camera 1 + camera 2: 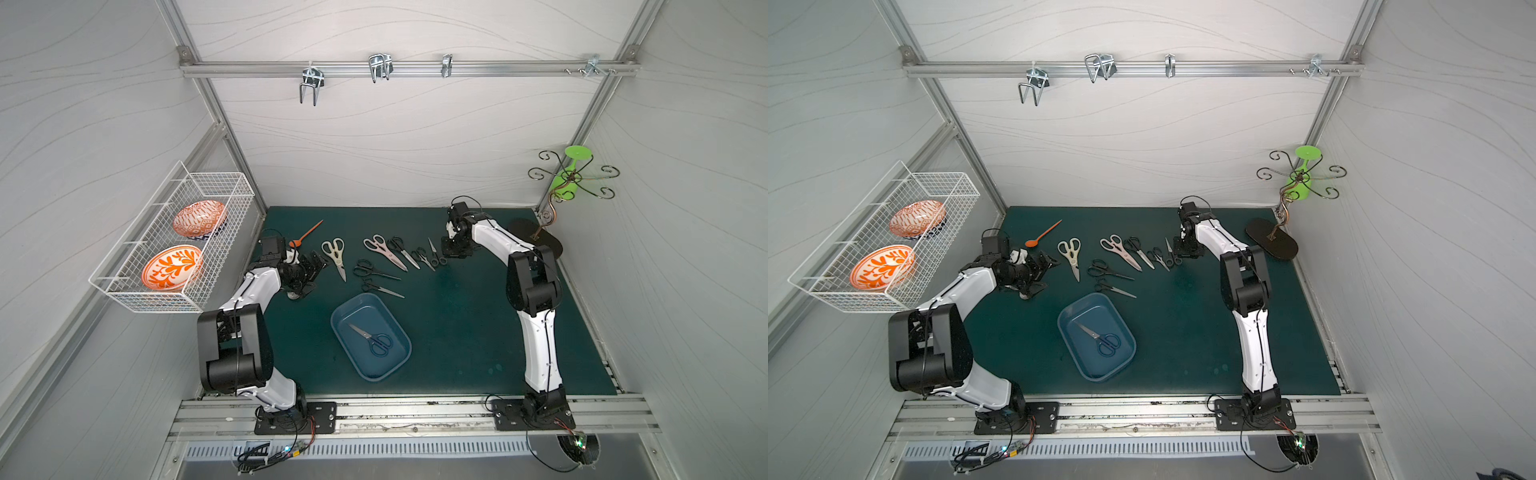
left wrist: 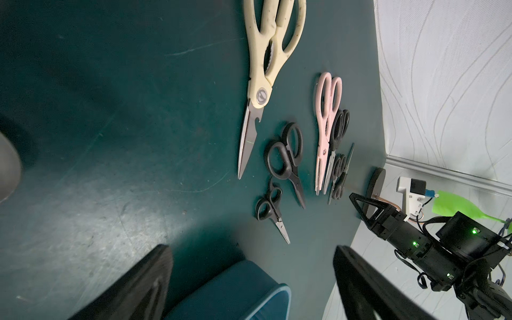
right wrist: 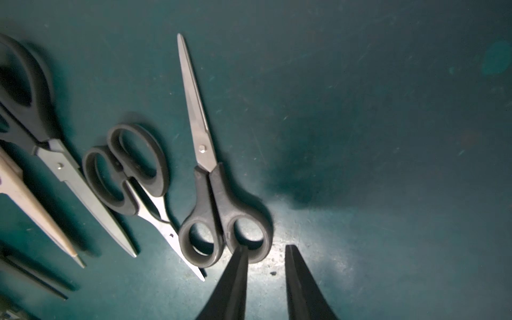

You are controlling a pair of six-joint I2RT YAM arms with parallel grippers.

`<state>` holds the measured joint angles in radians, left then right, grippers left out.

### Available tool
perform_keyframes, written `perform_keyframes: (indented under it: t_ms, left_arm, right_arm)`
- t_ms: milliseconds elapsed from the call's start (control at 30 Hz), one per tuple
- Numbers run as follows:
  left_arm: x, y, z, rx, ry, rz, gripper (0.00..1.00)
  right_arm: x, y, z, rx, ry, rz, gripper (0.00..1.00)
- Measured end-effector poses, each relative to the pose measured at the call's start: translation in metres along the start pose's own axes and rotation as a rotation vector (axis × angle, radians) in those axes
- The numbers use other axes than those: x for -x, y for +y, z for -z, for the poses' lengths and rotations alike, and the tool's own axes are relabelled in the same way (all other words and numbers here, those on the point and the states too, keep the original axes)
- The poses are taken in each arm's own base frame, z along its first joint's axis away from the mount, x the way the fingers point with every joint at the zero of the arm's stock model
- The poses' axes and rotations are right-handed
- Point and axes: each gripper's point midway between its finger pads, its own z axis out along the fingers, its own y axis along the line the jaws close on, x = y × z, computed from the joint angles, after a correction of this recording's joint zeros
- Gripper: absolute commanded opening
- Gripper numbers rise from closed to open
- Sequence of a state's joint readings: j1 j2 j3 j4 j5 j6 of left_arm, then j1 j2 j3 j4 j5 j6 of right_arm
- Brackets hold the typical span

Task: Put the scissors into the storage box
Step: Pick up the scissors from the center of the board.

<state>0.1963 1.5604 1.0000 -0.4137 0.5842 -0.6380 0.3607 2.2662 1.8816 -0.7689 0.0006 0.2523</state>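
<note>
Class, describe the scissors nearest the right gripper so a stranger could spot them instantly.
On the dark green mat, find the row of scissors near the back wall and follow it to the end beside the right gripper. The black-handled pair there is the only one in the row whose blades point toward the back wall.

Enclosure of pale grey wall panels (image 1: 395, 145) with a faint wavy-line pattern. Aluminium rail (image 1: 498, 68) runs across the back wall, metal hooks (image 1: 311, 85) hanging from it. Scuffed dark green mat (image 1: 457, 332) covers the floor. White wire basket (image 1: 153, 301) on the left wall. Light even, diffuse.
</note>
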Motion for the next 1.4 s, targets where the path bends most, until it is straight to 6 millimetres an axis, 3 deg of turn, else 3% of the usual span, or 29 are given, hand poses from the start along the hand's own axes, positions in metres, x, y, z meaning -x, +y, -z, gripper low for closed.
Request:
perform_keyframes:
  t_ms: [567,733,1100,1400]
  left_arm:
    - [0.001,0.001,0.0,0.006,-0.003,0.001,0.95]
    - [0.0,0.002,0.0,0.009,-0.003,0.003,0.95]
    - [0.001,0.003,0.0,0.017,-0.008,0.003,0.95]
    - [0.002,0.005,0.0,0.025,-0.013,0.004,0.95]
  right_arm:
    - [-0.012,-0.001,-0.019,-0.009,0.043,0.018,0.26]
    - [-0.012,-0.001,-0.02,-0.02,0.041,0.025,0.21]
    - [-0.011,0.001,-0.02,-0.047,0.037,0.036,0.0]
    - [-0.012,0.011,-0.016,0.025,0.048,-0.023,0.0]
